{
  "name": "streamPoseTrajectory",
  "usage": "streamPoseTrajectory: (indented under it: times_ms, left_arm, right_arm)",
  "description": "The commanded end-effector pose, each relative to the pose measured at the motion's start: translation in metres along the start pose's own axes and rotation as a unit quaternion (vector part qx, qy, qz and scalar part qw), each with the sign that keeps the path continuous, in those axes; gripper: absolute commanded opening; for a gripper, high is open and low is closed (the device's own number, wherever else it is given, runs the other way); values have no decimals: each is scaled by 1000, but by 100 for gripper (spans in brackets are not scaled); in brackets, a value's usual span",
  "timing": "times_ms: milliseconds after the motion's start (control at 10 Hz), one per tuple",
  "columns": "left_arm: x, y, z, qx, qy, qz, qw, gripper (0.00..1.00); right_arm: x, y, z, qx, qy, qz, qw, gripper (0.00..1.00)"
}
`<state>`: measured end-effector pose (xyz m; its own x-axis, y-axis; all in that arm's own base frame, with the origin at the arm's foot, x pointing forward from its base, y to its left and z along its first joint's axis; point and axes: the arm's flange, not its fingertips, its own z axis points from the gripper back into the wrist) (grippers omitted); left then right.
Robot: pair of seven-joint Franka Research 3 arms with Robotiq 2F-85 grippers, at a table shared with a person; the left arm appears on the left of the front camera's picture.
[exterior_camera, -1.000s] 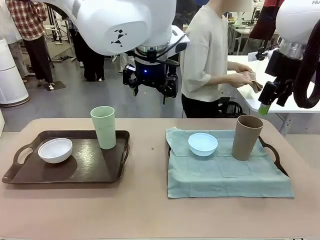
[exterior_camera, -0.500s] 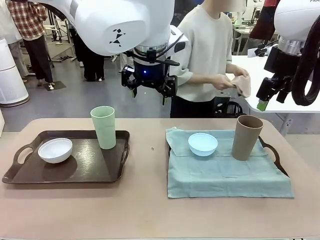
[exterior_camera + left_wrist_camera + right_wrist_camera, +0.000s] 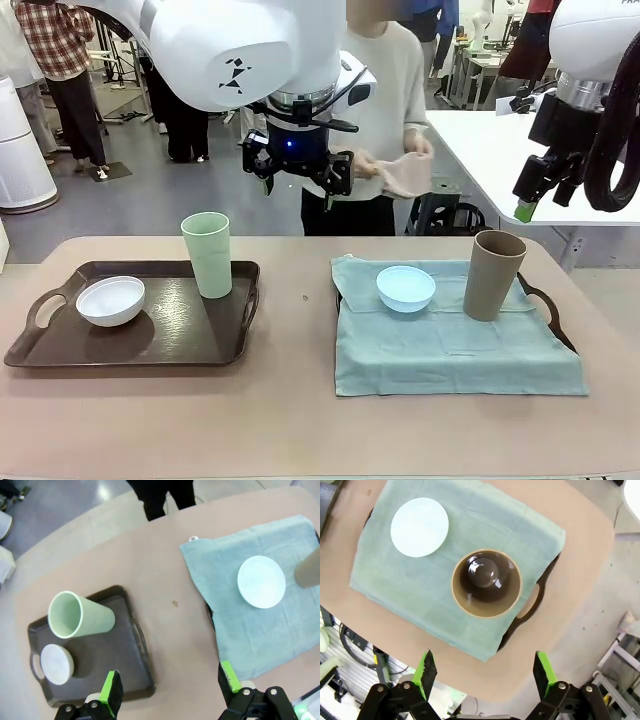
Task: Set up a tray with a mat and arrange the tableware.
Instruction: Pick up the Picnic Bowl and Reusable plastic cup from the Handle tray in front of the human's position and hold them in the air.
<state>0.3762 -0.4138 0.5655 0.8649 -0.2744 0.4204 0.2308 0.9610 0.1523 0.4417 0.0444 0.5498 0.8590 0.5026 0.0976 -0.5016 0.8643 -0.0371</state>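
Shows left tool (image 3: 167, 677) and right tool (image 3: 484, 664) spread, empty, above tabletop (image 3: 300, 420). Shows blue bowl (image 3: 405, 288), tan tumbler (image 3: 492, 275) on mat (image 3: 450, 350)

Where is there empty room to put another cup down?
The bare strip of table between the dark tray and teal mat is free. So is the mat's front half, before the light blue bowl and tan tumbler. The tray's back is crowded by the white bowl and pale green tumbler.
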Motion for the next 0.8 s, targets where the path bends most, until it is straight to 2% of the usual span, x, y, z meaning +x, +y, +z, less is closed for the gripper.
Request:
streamPoseTrajectory:
  times_ms: [0, 700]
  left_arm:
    - [2, 1, 1, 2, -5, -9, 1000, 100]
    - [0, 0, 0, 0, 0, 0, 1000, 100]
  right_arm:
    - [-4, 1, -1, -2, 4, 8, 1000, 100]
    - [0, 0, 0, 0, 0, 0, 1000, 100]
